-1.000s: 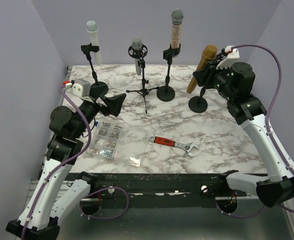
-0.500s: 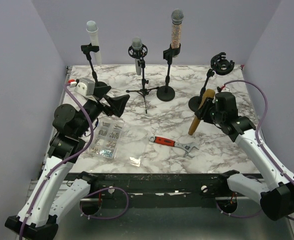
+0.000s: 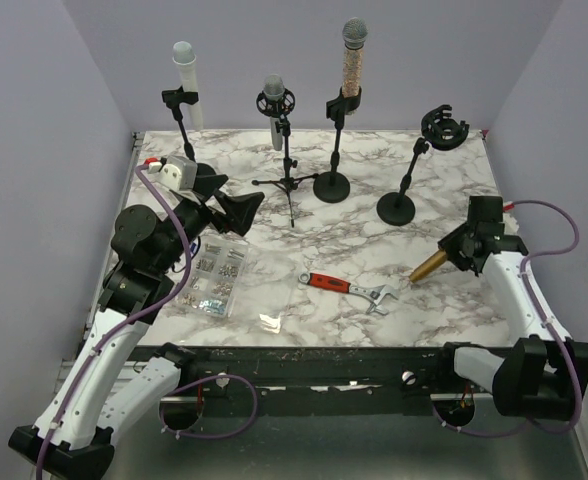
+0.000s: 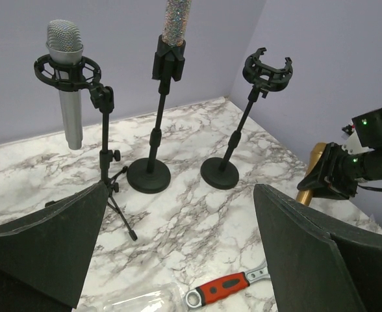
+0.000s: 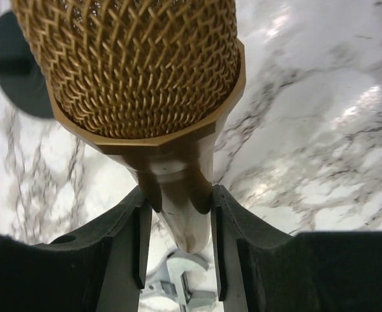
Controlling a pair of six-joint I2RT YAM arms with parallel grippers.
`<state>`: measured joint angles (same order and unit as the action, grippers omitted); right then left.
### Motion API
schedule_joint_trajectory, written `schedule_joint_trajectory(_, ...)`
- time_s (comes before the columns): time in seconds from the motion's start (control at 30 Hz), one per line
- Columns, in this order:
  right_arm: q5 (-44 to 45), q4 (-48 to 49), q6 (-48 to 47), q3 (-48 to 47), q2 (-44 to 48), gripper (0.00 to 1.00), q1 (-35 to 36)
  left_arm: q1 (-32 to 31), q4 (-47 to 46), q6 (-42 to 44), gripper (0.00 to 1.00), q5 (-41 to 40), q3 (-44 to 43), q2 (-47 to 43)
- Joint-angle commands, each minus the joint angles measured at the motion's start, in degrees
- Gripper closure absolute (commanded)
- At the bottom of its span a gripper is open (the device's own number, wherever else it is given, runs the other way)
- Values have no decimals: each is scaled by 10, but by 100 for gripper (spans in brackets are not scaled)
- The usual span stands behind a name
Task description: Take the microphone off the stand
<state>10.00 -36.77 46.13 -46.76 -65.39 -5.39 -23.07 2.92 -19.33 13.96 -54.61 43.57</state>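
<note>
The gold microphone (image 3: 429, 266) is out of its stand and held low over the right side of the table, tail end pointing toward the wrench. My right gripper (image 3: 471, 245) is shut on it; in the right wrist view the fingers (image 5: 227, 227) squeeze its body just below the gold mesh head (image 5: 132, 65). The empty stand (image 3: 414, 165) rises behind, its round clip (image 3: 442, 127) open at the top. From the left wrist the clip (image 4: 267, 68) and the gold microphone (image 4: 310, 185) both show. My left gripper (image 3: 229, 210) hangs open over the left side, holding nothing.
Three other microphones stay on stands along the back: a white one (image 3: 184, 65), a grey one on a tripod (image 3: 274, 100), a glittery one (image 3: 352, 60). A red-handled wrench (image 3: 346, 288) lies at centre front. A clear box of screws (image 3: 214, 278) lies front left.
My right arm has pulled the gold microphone out of the stand's clip and carried it down and toward the front right. The left arm has barely shifted.
</note>
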Motion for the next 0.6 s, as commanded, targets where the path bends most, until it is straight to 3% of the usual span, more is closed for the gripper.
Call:
schedule_joint_trajectory(0.0,9,-39,67,7,-41,99,-70,-8,6,7,1,-5,-13,-4)
schedule_joint_trajectory(0.13,46,-66,106,25,-62,99,-104,-13,8,10,2,-9,-13,-3)
schedule_joint_trajectory(0.37,14,-78,125,59,-68,99,-185,-19,9,11,1,-7,-15,0)
schedule_joint_trajectory(0.57,61,-96,144,56,-74,87,-192,-22,9,10,1,-6,-16,-3)
